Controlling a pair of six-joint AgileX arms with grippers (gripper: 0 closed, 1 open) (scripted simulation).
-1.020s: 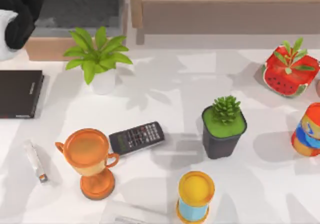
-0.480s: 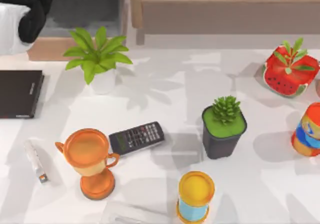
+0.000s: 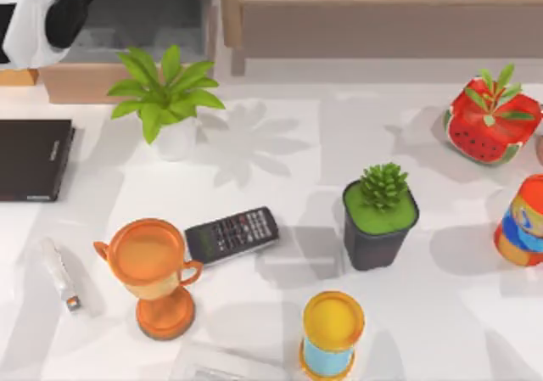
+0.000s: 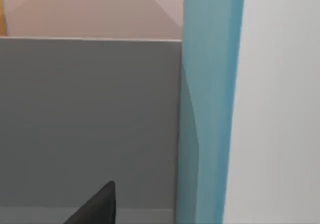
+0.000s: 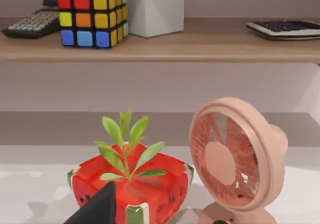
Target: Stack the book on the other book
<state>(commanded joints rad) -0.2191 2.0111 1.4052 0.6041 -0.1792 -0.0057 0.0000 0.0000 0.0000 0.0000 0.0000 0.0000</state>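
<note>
**Teal book standing at eleven o'clock, black book lying at nine**

Working from the near edge of the white table (image 3: 441,313) in the top view, I see a yellow-topped, blue-bodied cylinder (image 3: 333,334) at six o'clock. An orange plastic trophy (image 3: 153,272) stands at seven, and a small white tube (image 3: 59,275) lies farther out at eight. Just beside the trophy, towards the middle, lies the black grey-buttoned remote (image 3: 232,234). A black square pot with a green succulent (image 3: 380,215) stands right of centre, towards four o'clock.

At nine o'clock, the thin flat black book (image 3: 34,159) lies flat against the table's left edge, with nothing on it. A leafy green plant in a white pot (image 3: 170,101) stands at eleven o'clock from the centre. A red watermelon-shaped planter (image 3: 488,118) sits at two.

Farthest off, in the eleven o'clock corner, my left gripper (image 3: 72,3) is open at the thick teal-blue hardcover book (image 3: 30,25). The gripper is still empty, beyond the table's far edge, well apart from the black book. In the left wrist view, its teal cover (image 4: 210,104) stands upright close to the camera, with the white pages beside it.

My right gripper (image 5: 97,211) sits parked facing the watermelon planter and a pink desk fan (image 5: 235,159). I cannot tell whether it is released or closed.
</note>
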